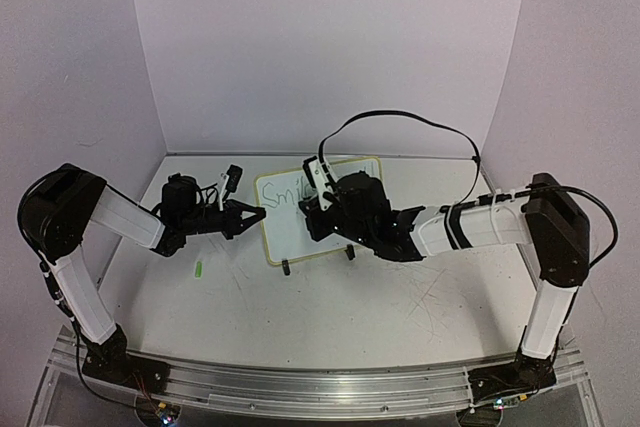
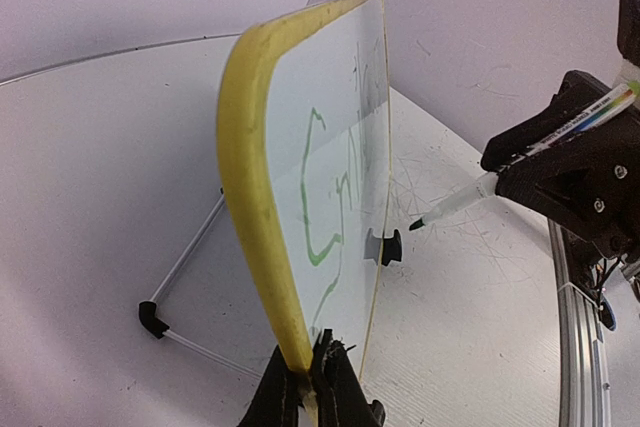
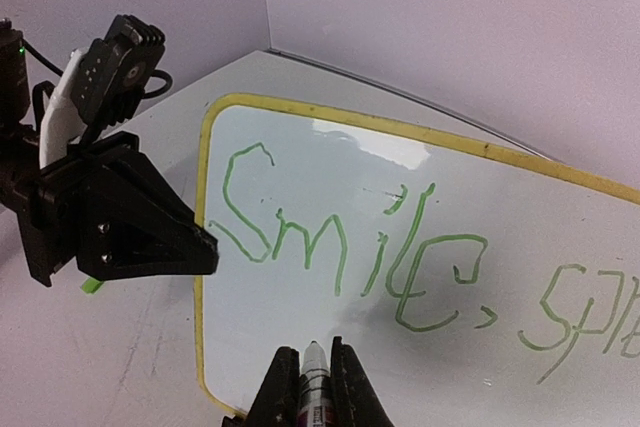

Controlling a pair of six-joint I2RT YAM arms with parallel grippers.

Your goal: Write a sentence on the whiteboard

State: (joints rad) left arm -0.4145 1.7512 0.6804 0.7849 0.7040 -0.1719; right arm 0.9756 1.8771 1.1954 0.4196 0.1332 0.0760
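The whiteboard (image 1: pixel 290 232) stands upright on its feet at the table's middle. Its yellow frame (image 2: pixel 250 177) runs down the left wrist view. The sentence (image 3: pixel 340 237) in green reads "Smile, sp" on one line, running out of view to the right. My left gripper (image 1: pixel 258 214) is shut on the board's left edge (image 2: pixel 315 359); it also shows in the right wrist view (image 3: pixel 205 244). My right gripper (image 3: pixel 313 372) is shut on a marker (image 3: pixel 314 392). The marker's tip (image 2: pixel 416 224) points at the board's lower left, below "Smile", with a small gap to the surface.
A small green cap (image 1: pixel 199 269) lies on the table left of the board. The board's wire stand (image 2: pixel 185 257) reaches out behind it, and a black foot (image 2: pixel 388 247) sits at its bottom edge. Lilac walls enclose the table on three sides.
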